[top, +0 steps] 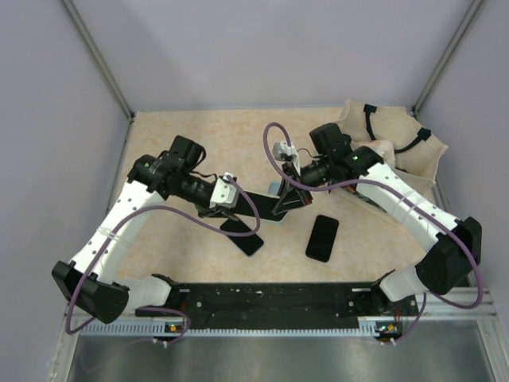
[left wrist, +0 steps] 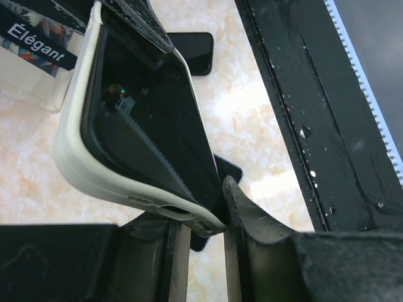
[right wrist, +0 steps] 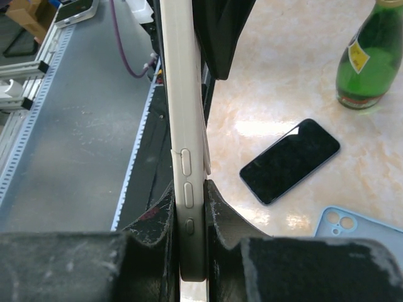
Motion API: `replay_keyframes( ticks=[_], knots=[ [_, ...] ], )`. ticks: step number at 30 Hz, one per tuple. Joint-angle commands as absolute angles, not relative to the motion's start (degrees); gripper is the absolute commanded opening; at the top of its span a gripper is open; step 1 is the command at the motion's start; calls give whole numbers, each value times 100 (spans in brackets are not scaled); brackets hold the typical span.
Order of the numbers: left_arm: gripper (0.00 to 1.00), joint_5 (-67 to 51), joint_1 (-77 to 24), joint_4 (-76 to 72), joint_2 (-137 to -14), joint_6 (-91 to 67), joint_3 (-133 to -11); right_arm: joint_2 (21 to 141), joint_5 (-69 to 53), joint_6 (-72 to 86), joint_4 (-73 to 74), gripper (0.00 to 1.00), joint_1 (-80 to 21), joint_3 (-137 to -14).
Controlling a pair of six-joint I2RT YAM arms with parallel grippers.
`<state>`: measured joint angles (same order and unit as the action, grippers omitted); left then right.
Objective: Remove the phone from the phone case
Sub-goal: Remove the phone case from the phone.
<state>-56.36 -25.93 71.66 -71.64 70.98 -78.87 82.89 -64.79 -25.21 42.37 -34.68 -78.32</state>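
Phone (left wrist: 145, 126) inside white case (left wrist: 72, 151), left gripper (left wrist: 201, 217) pinching its corner, right gripper (right wrist: 189, 201) clamping its edge

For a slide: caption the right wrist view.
Right hand pinches the white phone case edge-on; a dark phone lies beyond.

Phone (left wrist: 145, 119) inside case (left wrist: 69, 146), above table (top: 183, 135); loose phone (top: 322, 237) right, on table.
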Motion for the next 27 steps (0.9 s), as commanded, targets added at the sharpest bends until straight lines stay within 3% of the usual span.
replay_keyframes(
  ticks=[1, 27],
  knots=[
    [0, -5502, -3225, 7189, -7286, 8218, -8217, 8385, -7171, -1504, 3130, 0, -3428, -7858],
    [0, -4642, -3656, 6285, -7488, 7533, -8367, 8358, -7646, -642, 2136, 0, -3621, -7348]
  ],
)
